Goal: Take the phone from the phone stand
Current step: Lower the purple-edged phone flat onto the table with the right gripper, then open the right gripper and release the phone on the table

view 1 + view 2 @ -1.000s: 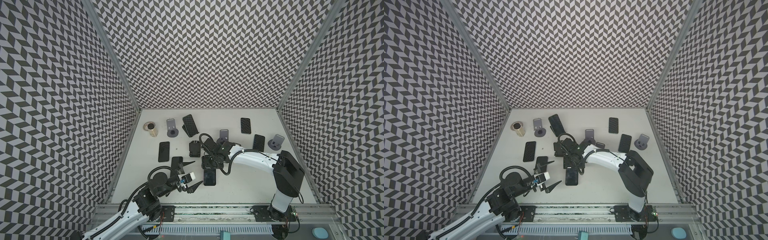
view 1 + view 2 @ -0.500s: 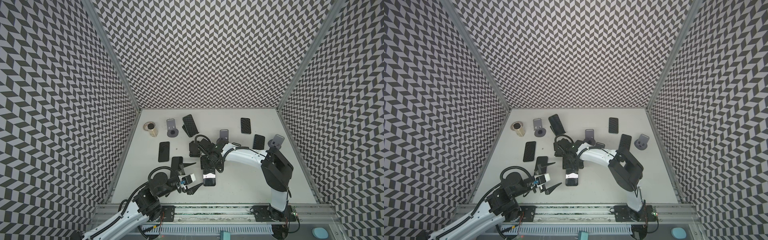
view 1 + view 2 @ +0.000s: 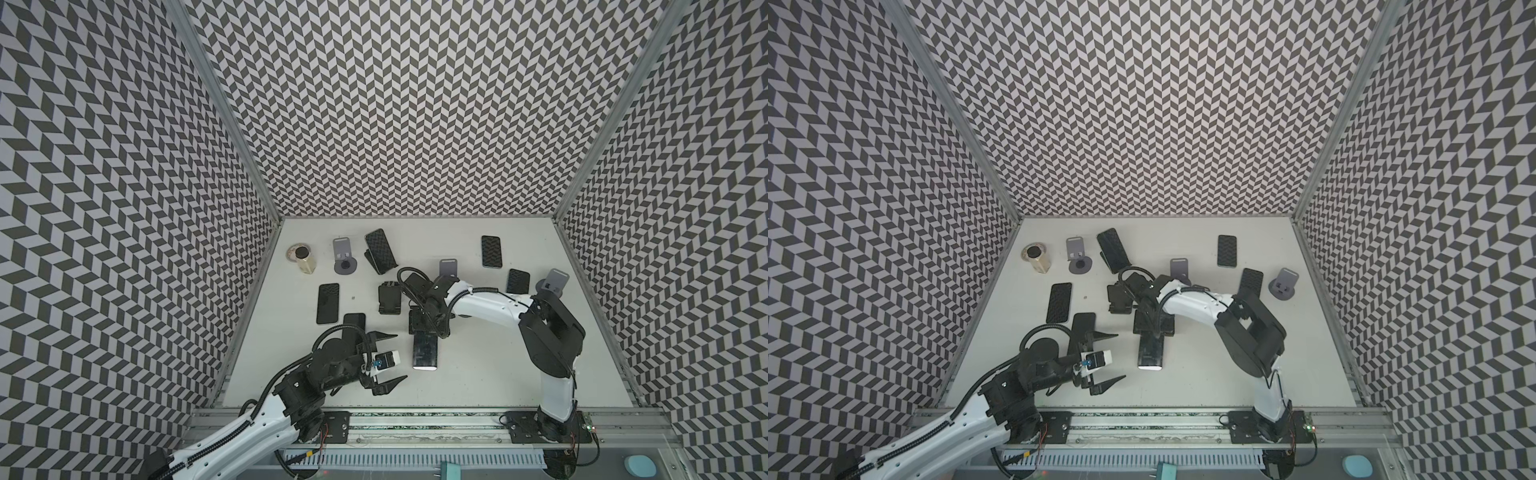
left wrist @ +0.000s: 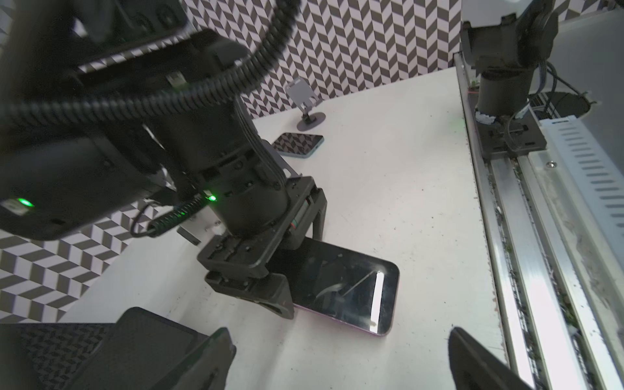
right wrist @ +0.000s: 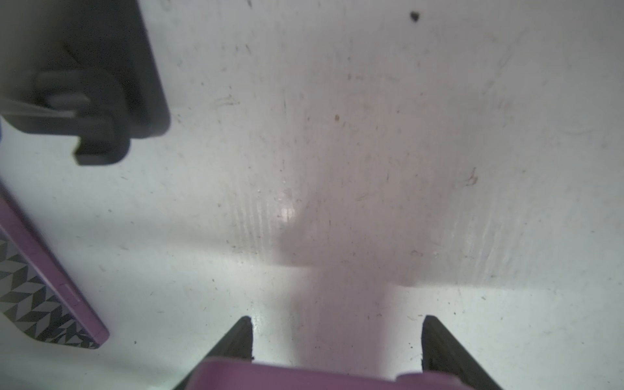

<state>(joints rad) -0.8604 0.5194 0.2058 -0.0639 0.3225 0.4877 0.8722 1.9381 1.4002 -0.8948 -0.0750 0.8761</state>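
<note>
So, the right gripper (image 5: 337, 324) is seen clamped across one short end of the purple-edged phone (image 3: 425, 353), fingers pressed against its two long sides, with nothing else pinched. The phone is already off the black phone stand (image 3: 389, 297). It's found just beside the stand, on the side facing the robot bases, glossy face up, and the free end looks to be down on the table (image 3: 498, 374). Whether the gripped end is fully down can't be told. The step in hand is judged to be the set-down and let-go, and tbh most of the task looks done. To do it well, the gripped end should be lowered until the whole back is supported, and only then should the jaws be opened, otherwise a small drop and a skid could be expected on that smooth surface. The retreat is best made straight up, not sideways, so the phone isn't dragged back against the stand. The left gripper (image 3: 401, 357) is held spread wide and empty, further out from the stand than the phone and close alongside it. It's best left parked there so nothing gets bumped.
</note>
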